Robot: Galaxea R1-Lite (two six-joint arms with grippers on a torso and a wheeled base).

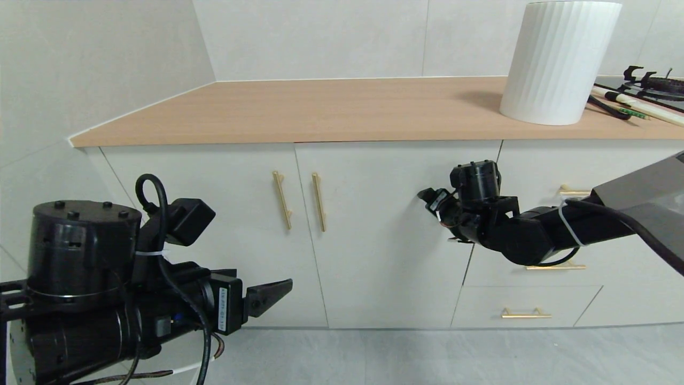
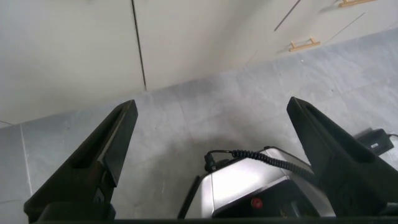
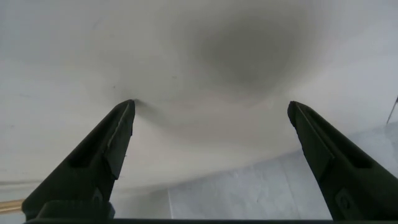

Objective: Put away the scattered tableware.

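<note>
Left gripper (image 2: pixel 211 102): low in front of the left-hand cabinet door (image 1: pixel 214 230), fingers spread wide, nothing between them. Below it is grey tiled floor (image 1: pixel 427 358).
White sticker (image 1: pixel 223 307) on the left wrist. The print is too small to read.
Cabinet: pale double doors, closed, with two upright brass handles (image 1: pixel 282 199) either side of the seam. Contents are hidden.
Right gripper (image 3: pixel 211 103): up close to the cabinet front, in front of the right-hand double door and near the seam with the drawer stack. Fingers are wide apart and it holds nothing. Can't tell if a tip touches the panel.
Drawers: stacked on the right, all shut, with horizontal brass pulls. Lowest pull (image 1: pixel 526 314) is near the floor.
White ribbed canister (image 1: pixel 558 59): upright on the wooden countertop (image 1: pixel 320 107), towards its right end. Top is out of frame, so the contents are unknown.
Chopsticks (image 1: pixel 636 107): the task's tableware. They lie loose on the countertop just right of the canister, some dark and one pale with a dark end, partly tucked behind it. They are well apart from both grippers, up on the counter and at the far right.
Black clip-like item (image 1: pixel 654 83): sits behind the chopsticks at the right edge. Can't tell what it is.
Room: light tiled wall (image 1: pixel 320 37) behind the counter, turning a corner on the left.
</note>
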